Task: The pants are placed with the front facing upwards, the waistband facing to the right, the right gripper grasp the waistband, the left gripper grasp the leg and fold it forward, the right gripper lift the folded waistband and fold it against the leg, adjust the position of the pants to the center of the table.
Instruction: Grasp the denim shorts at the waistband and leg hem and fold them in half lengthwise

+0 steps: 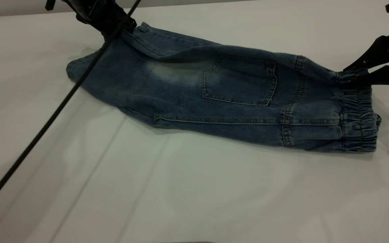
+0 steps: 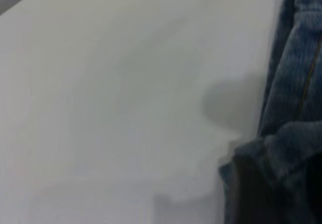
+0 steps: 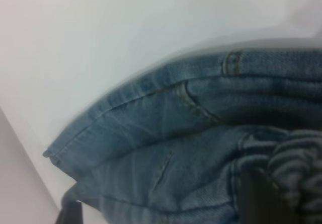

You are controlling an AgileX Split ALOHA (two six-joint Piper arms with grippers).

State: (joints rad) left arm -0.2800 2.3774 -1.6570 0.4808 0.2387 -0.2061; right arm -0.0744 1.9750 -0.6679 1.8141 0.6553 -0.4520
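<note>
Here: one pair of pants (image 1: pixel 214 98), blue denim, folded lengthwise, lying across the far half of the white worktop (image 1: pixel 194 195), back patch pocket (image 1: pixel 240 81) facing up. Waistband (image 1: pixel 358 118), gathered and ruched, at the right end; leg hem at the left end. Right gripper (image 1: pixel 351 76) at the far right edge, its jaws closed on the upper corner of the waistband, cloth pulled to a point there. Left gripper (image 1: pixel 113 22) at the top left, its jaws opening on the far corner of the leg hem, that corner lifted slightly. Black braided cable (image 1: pixel 46 125) runs diagonally from the left arm across the worktop, crossing over the leg end
</note>
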